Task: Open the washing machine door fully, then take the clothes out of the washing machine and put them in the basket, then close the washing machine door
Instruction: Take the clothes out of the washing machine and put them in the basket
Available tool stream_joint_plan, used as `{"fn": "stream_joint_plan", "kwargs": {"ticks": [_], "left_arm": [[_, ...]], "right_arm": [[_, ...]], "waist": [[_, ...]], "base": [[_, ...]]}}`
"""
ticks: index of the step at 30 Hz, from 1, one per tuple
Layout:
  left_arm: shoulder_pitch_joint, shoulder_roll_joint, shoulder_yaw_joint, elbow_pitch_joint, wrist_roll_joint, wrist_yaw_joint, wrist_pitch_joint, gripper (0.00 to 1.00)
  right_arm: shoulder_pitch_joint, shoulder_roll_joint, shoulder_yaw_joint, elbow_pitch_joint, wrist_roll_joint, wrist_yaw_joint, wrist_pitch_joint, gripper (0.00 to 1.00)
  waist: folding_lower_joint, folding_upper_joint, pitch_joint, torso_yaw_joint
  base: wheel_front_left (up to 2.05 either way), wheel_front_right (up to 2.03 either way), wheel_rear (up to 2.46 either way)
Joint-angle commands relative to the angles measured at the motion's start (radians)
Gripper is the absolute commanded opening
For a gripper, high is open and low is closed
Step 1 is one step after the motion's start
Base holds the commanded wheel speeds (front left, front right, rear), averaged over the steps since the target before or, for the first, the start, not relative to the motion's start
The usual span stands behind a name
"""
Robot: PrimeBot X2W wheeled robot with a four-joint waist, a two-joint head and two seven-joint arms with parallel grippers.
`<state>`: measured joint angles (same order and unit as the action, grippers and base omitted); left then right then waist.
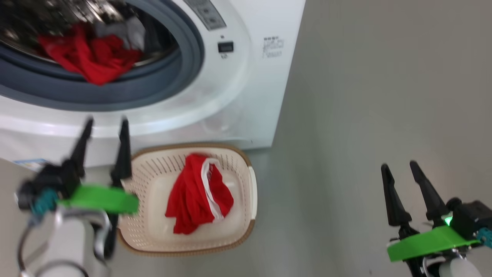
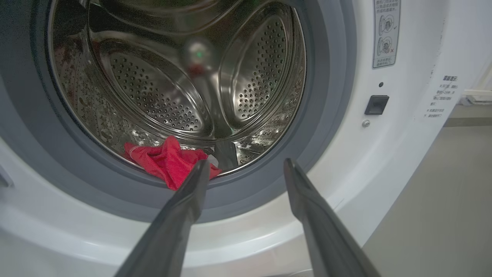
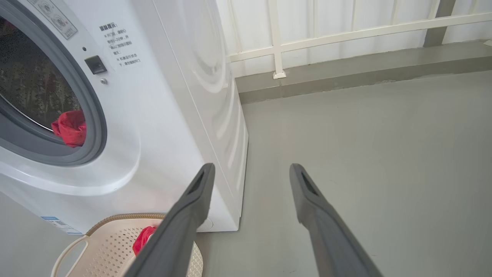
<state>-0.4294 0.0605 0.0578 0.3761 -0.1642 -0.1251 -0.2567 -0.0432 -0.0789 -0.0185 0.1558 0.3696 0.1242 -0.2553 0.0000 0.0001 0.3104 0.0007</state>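
Washing machine (image 1: 230,96): cut off by the top and left edges in head view, and the whole picture is motion-smeared.
Left gripper (image 1: 106,123), lower left: outline blurred.
Printed notices (image 2: 385,34), upper right of left wrist view: characters too small to read.
Clothes (image 2: 165,161) in the drum: right edge hidden behind a dark finger (image 2: 188,204).
Basket (image 3: 111,238), bottom left of right wrist view: cut off by the bottom edge. Its red garment (image 3: 141,238) is mostly hidden behind a finger (image 3: 180,227).

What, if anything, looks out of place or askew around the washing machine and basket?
One red garment droops out of the drum over the grey rubber ring, half spilled. Otherwise nothing stands out: the basket sits upright holding another red garment.
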Motion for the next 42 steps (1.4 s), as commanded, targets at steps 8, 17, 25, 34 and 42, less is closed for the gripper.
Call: {"fn": "stream_joint_plan", "kwargs": {"ticks": [8, 17, 25, 34, 42], "left_arm": [[-0.287, 0.105, 0.09, 0.149, 0.044, -0.003, -0.005, 1.0], [-0.482, 0.172, 0.102, 0.322, 0.103, 0.01, -0.005, 1.0], [-0.625, 0.246, 0.063, 0.487, 0.165, 0.031, -0.005, 1.0], [-0.702, 0.328, 0.035, 0.614, 0.203, 0.087, -0.005, 1.0], [-0.729, 0.354, -0.005, 0.7, 0.223, 0.107, -0.005, 1.0]], "right_arm": [[-0.096, 0.014, 0.037, -0.031, 0.008, 0.007, -0.006, 1.0], [-0.149, 0.024, 0.05, -0.033, 0.012, 0.007, -0.006, 1.0], [-0.177, 0.027, 0.076, -0.031, 0.016, 0.007, -0.006, 1.0], [-0.177, 0.028, 0.083, -0.035, 0.017, 0.007, -0.006, 1.0], [-0.176, 0.028, 0.086, -0.037, 0.017, 0.007, -0.006, 1.0]], "waist": [[0.0, -0.0001, 0.201, -0.08], [0.0, -0.0001, 0.277, -0.113], [0.0, -0.0001, 0.323, -0.146], [0.0, -0.0001, 0.342, -0.182], [0.0, -0.0001, 0.343, -0.184]], "base": [[0.0, 0.0, 0.0], [0.0, 0.0, 0.0], [0.0, 0.0, 0.0], [0.0, 0.0, 0.0], [0.0, 0.0, 0.0]]}}
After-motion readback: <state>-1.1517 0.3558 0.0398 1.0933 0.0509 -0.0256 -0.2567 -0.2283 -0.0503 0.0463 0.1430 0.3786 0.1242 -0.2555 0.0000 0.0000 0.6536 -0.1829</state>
